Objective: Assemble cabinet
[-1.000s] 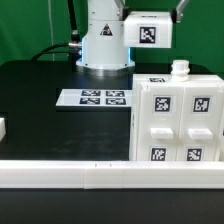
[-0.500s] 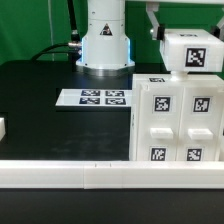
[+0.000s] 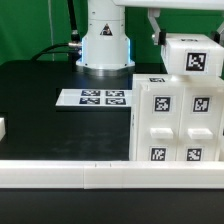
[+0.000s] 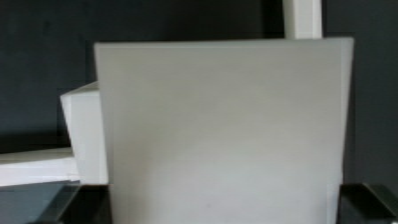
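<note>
Tool (image 4: 210, 203) is clamped on a tagged white block (image 3: 192, 58), hovering just above the cabinet (image 3: 178, 120) on the tabletop (image 3: 40, 110). I'd square its edges to the cabinet first, then lower slow and straight so nothing snags

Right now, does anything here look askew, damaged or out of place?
Nothing looks damaged or spilled. The white tagged block hangs over the cabinet and looks slightly tilted, not square with it. Whether the two touch is unclear.
</note>
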Robot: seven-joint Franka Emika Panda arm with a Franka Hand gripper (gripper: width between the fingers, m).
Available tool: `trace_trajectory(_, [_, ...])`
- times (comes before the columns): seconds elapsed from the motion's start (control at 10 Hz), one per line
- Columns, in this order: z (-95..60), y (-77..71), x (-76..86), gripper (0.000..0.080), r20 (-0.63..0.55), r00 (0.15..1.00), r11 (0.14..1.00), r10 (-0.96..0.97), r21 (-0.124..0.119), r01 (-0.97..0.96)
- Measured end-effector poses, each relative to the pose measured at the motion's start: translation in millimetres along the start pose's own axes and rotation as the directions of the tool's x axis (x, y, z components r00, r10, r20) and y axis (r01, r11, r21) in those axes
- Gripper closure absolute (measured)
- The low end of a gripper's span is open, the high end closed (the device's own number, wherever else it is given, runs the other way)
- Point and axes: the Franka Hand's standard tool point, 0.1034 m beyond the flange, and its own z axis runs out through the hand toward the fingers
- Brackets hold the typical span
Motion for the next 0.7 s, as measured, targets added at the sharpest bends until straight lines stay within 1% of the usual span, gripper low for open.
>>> trace_trajectory(0.2, [0.6, 1.3, -7.5, 0.0236, 0.008, 1.000, 1.000, 0.000, 0.000, 0.000])
trace_trajectory(0.4, [0.4, 2.5, -19.1, 0.0236, 0.019, 1.000, 1.000, 0.001, 0.001, -0.001])
trace_trajectory(0.7, [2.3, 3.0, -20.4, 0.0236, 0.023, 1.000, 1.000, 0.001, 0.000, -0.001])
